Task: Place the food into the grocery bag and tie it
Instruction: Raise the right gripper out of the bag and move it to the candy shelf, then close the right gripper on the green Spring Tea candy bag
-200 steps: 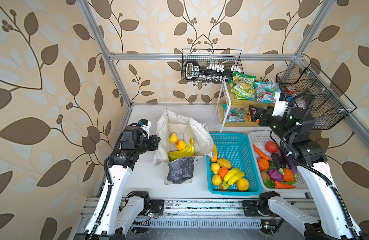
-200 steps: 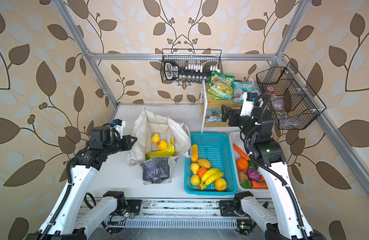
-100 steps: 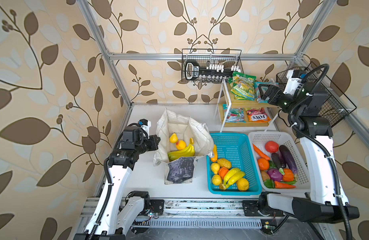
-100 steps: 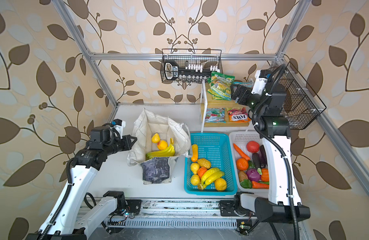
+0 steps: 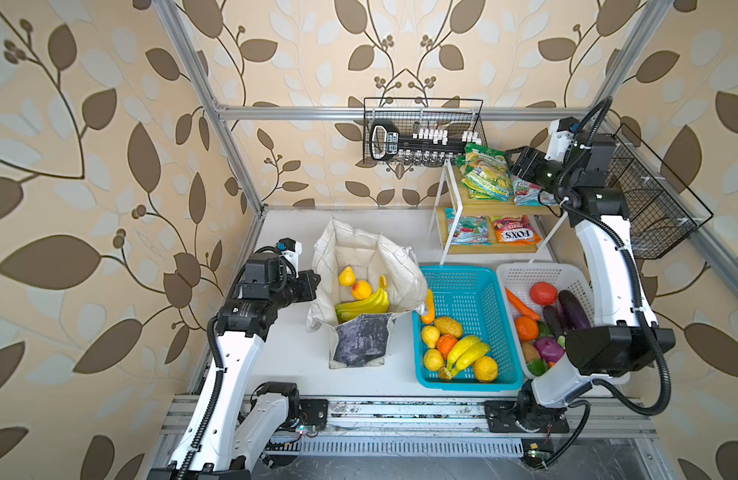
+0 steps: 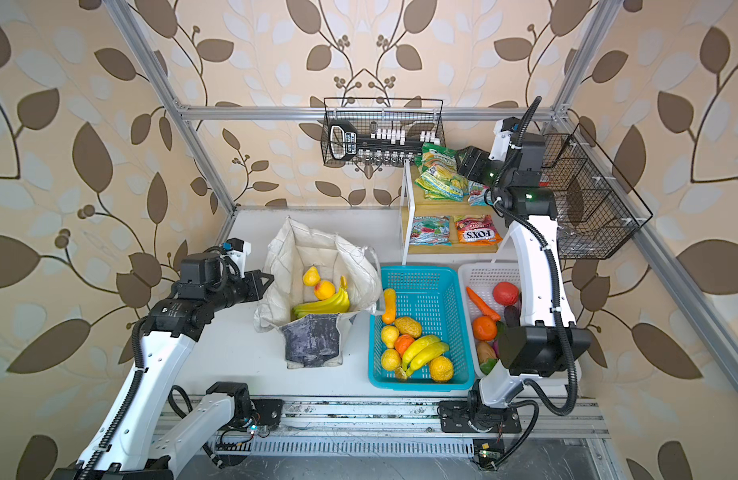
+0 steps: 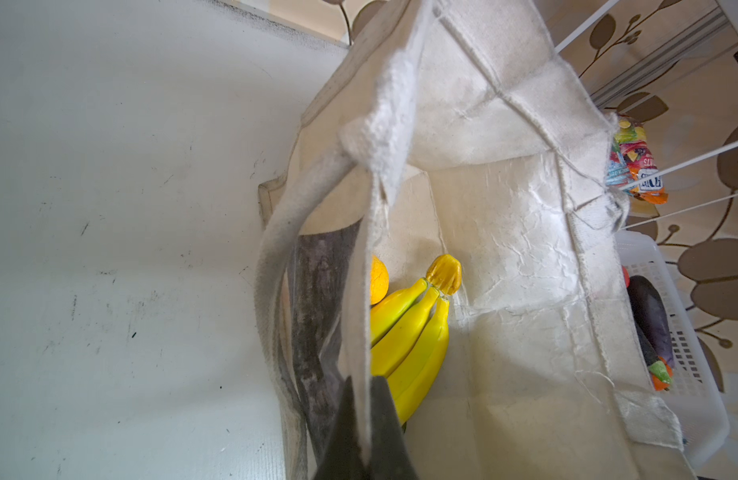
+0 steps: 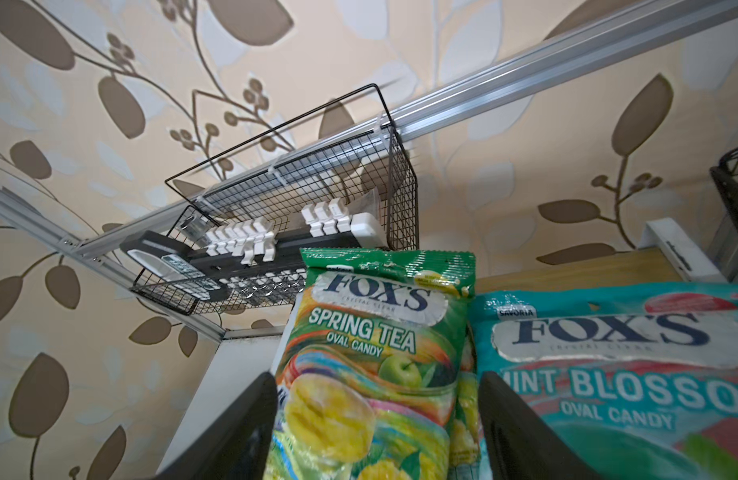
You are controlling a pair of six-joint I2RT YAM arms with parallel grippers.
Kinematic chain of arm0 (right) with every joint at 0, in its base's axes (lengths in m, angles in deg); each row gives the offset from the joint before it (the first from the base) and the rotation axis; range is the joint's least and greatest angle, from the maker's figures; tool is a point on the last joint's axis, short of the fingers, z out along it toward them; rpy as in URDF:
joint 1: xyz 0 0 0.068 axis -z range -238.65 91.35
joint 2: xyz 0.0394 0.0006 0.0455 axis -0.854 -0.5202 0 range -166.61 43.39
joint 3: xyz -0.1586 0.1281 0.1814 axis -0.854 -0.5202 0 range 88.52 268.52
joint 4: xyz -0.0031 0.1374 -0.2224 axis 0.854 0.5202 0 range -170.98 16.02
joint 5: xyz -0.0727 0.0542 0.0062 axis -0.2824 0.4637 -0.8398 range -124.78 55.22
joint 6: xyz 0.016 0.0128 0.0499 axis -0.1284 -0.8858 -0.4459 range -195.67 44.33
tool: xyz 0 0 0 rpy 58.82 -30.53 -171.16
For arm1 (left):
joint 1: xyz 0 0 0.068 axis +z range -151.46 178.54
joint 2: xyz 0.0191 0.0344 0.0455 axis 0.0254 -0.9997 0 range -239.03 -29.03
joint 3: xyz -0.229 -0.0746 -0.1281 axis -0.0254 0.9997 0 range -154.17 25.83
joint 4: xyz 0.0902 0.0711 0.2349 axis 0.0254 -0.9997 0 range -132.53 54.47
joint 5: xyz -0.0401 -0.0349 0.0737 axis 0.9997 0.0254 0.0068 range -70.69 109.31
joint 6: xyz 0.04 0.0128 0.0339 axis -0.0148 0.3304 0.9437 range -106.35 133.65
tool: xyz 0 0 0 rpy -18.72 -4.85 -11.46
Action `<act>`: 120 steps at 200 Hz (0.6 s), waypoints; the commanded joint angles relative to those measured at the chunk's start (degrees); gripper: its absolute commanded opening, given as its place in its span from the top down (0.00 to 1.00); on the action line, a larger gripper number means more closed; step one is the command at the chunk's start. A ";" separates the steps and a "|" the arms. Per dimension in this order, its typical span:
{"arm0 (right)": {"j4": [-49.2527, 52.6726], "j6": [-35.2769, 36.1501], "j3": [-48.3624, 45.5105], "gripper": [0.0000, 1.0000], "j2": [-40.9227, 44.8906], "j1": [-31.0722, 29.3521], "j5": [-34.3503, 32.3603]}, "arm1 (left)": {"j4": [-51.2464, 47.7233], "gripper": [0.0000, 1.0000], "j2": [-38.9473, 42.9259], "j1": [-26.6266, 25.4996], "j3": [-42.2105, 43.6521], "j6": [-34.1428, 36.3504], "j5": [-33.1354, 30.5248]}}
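1. At 2 o'clock of the table, right gripper (image 8: 375, 382): jaws parted wide and straddling the green packet (image 8: 379, 328), one jaw along each long edge. No squeeze of the foil shows.
2. Green packet: leans propped up on the top shelf (image 8: 558, 266). In a top view it sits at 9 o'clock from the wrist. Its long axis runs in line with the gripper's reach, so the jaws would close across the short width.
3. Teal packet (image 8: 608, 374): just beside the green one, outside the jaw. A skewed closure could probably catch its edge.
4. Bag (image 5: 359, 257): at 7 to 8 o'clock from the green packet and well apart from it. Its mouth is open, with bananas (image 5: 363, 305) inside.
5. Left gripper (image 7: 362, 390): clamped on the bag's rim at the 9 o'clock side. The right arm is therefore the nearer, free one.
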 commanded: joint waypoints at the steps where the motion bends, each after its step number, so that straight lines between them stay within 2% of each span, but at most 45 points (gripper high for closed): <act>1: 1.19 0.34 4.66 0.29 -3.51 0.51 -0.42 | 0.09 1.00 1.41 0.05 -0.36 1.03 -0.70; 38: 1.59 -2.69 5.53 0.37 -5.20 0.91 3.89 | 0.17 1.00 1.27 0.04 -0.36 1.24 -0.71; 71: -0.57 -1.93 0.92 0.37 -1.53 -0.10 -3.34 | 0.06 1.00 0.66 0.06 -0.54 1.16 -0.24; 92: 3.65 -5.19 1.85 0.42 -3.13 2.86 3.76 | 0.07 1.00 0.59 0.08 -0.45 1.08 -0.09; 98: 4.42 -5.96 -0.17 0.43 -1.86 2.98 5.15 | 0.12 1.00 0.56 0.09 -0.45 1.13 -0.14; 106: 0.40 -6.37 -5.97 0.43 1.97 1.91 4.35 | 0.06 1.00 0.45 0.07 -0.45 1.14 -0.30; 120: -3.86 -4.53 -14.34 0.48 9.15 -0.76 -0.55 | -0.02 1.00 0.43 0.09 -0.52 1.08 -0.40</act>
